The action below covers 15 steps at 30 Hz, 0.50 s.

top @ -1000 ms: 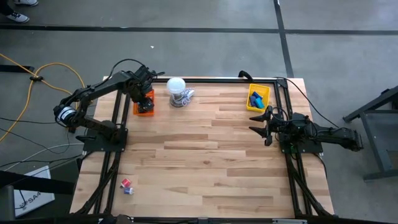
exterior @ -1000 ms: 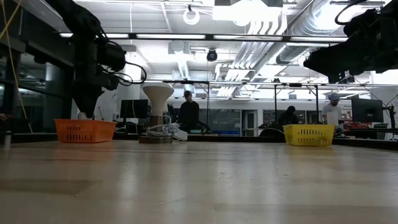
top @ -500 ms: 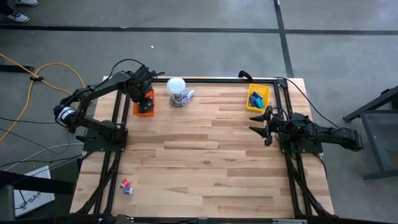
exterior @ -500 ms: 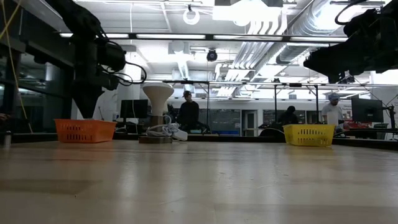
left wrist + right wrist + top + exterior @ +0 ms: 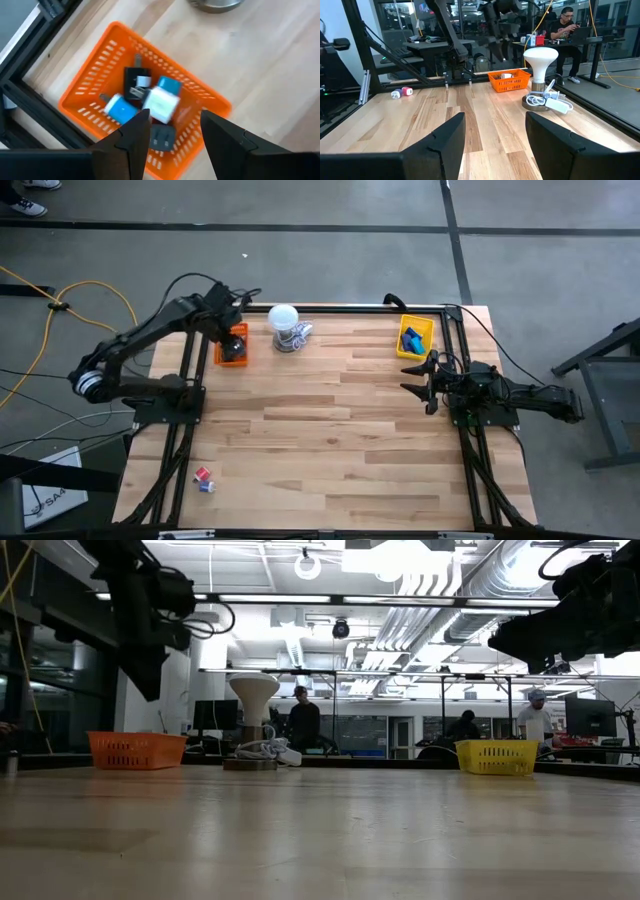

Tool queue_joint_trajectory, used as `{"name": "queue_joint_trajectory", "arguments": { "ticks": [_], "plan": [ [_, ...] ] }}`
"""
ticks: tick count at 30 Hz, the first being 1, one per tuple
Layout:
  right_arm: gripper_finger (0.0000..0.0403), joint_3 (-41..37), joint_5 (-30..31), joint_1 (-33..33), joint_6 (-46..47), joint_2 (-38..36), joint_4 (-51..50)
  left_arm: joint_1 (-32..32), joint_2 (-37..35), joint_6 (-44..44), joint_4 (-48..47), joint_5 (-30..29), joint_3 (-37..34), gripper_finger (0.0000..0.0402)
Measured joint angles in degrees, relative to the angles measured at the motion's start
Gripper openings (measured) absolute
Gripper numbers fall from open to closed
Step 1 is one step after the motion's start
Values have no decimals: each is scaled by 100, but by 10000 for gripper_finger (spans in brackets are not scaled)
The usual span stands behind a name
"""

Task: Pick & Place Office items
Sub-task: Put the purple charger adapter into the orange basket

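My left gripper [image 5: 175,125] hangs open above the orange tray [image 5: 90,105], pointing steeply down, with nothing between its fingers. In the tray lie office items: a blue block [image 5: 121,108], a white-and-teal block [image 5: 162,102], a black piece [image 5: 136,80] and a dark piece [image 5: 162,137]. In the low view the left gripper [image 5: 145,680] is well clear of the tray [image 5: 136,750]. My right gripper [image 5: 495,130] waits open and level at the table's right side [image 5: 425,380]. More blue items lie in the yellow tray [image 5: 415,337].
A white round-topped object [image 5: 286,328] with a coiled cable stands just right of the orange tray. Two small loose pieces [image 5: 204,479] lie near the table's near left corner. The wide wooden middle [image 5: 330,420] is bare. People stand in the room beyond the table.
My left gripper has risen from just over the orange tray to well above it. The items in the tray lie still. The right arm has kept still.
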Motion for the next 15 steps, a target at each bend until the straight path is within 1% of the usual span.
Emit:
{"name": "queue_joint_trajectory", "arguments": {
  "ticks": [5,9,15],
  "plan": [
    [195,0,0,0,0,0,0,-518,-313,-303,-181,1,2,168],
    [195,0,0,2,0,0,0,-1129,-443,-420,-247,2,2,168],
    [195,0,0,1,0,2,0,-2282,-549,-87,-247,13,2,168]
  ]
}}
